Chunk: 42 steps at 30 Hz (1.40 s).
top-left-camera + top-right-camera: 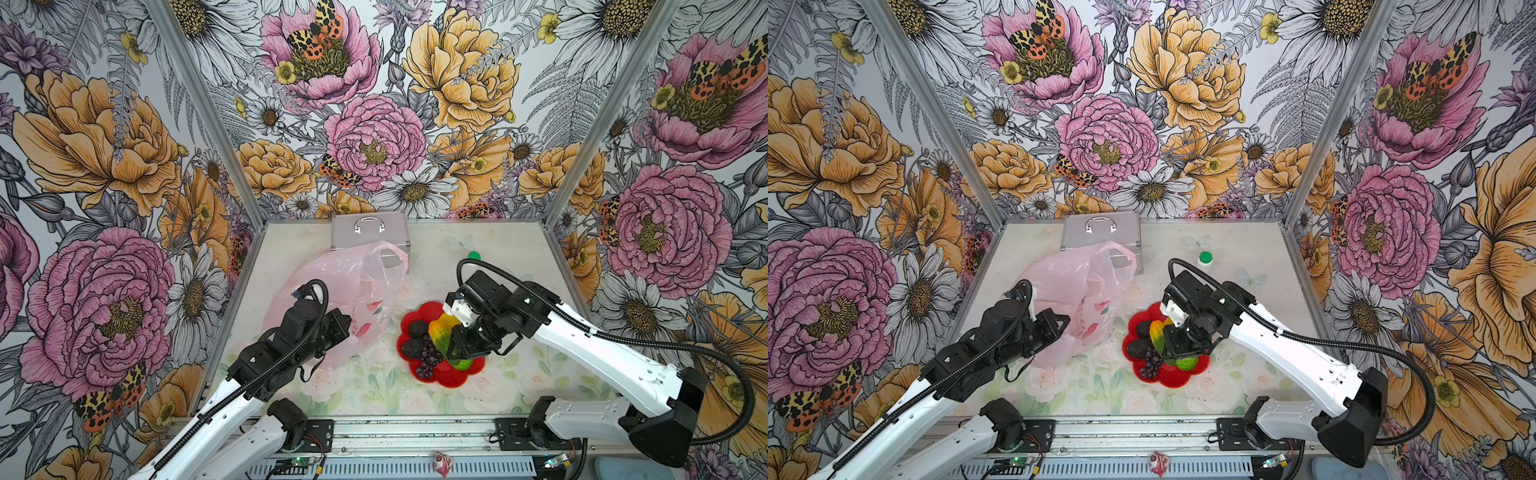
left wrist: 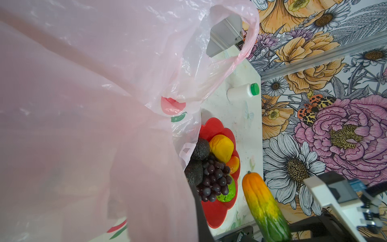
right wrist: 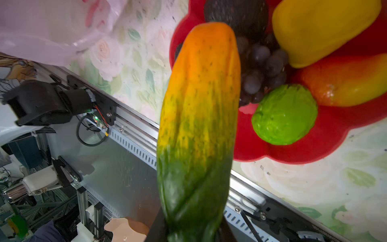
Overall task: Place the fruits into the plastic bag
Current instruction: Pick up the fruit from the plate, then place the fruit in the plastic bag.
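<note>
The right jaws grip the green-orange papaya (image 1: 440,332) over the red plate (image 1: 457,378). The left jaws are pinched shut on the plastic bag (image 1: 332,274), just left of the plate.

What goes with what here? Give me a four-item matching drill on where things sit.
1. long orange-green fruit
2. plastic bag
3. grape bunch
4. white bottle

A. on the red plate
B. gripped by the left gripper
C. standing on the table
D. gripped by the right gripper

Pairs: 1-D, 2-B, 3-A, 4-C
</note>
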{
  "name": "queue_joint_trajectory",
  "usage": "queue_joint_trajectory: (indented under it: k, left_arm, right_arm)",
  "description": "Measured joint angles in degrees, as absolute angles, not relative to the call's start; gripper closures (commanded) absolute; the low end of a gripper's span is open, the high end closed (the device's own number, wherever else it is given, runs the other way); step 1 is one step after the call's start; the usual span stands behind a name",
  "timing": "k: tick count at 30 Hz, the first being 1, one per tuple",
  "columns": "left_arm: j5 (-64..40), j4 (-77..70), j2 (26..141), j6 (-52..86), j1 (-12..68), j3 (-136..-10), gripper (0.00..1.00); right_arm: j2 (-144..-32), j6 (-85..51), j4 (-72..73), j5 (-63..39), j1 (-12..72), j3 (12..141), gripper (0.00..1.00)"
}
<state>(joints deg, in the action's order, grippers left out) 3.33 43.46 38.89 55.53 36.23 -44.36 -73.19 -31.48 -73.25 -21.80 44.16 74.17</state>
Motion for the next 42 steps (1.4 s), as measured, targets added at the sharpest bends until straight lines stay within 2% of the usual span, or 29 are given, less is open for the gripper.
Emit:
queue_joint_trajectory:
  k: [11,42]
  left_arm:
    - [3.36,43.46,38.22,55.57,36.23,-44.36,1.0]
    - [4.03,43.4,38.61,53.78,38.13,-46.89,1.0]
  right_arm:
    - [-92.49,-24.14,-70.5,-26.83,43.81,89.49,0.78]
    - [-118.02,-23.62,-68.47,-32.71,49.17,113.89,0.79]
